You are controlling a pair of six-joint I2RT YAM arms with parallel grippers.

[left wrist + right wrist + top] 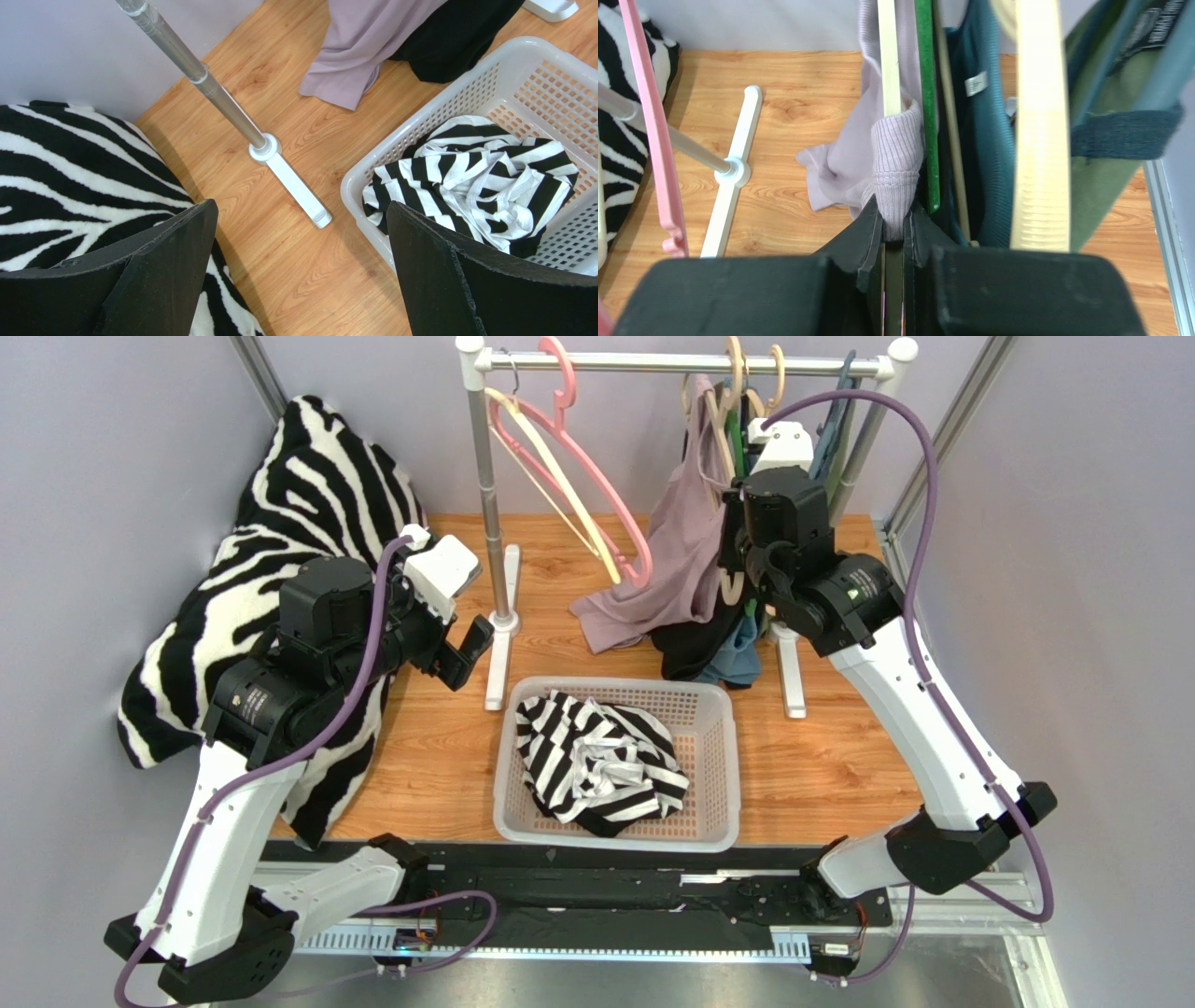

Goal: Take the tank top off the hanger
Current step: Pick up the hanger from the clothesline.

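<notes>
The mauve ribbed tank top (685, 532) hangs from a cream hanger (697, 402) on the rail's right half. Its lower edge trails down to the wooden table. In the right wrist view the tank top's strap (895, 157) is wrapped over the cream hanger arm (889, 56), and my right gripper (896, 218) is shut on that strap just below the arm. My left gripper (302, 207) hovers open over bare wood with nothing between its fingers. In the top view it (470, 653) sits left of the rack pole, far from the tank top.
A white basket (617, 829) holding a black-and-white striped garment (596, 756) stands in front of the rack. A zebra-print fabric (316, 490) covers the left. Empty pink and cream hangers (596, 483), a rack pole (484, 490), and teal, black and green garments (980, 140) crowd the rail.
</notes>
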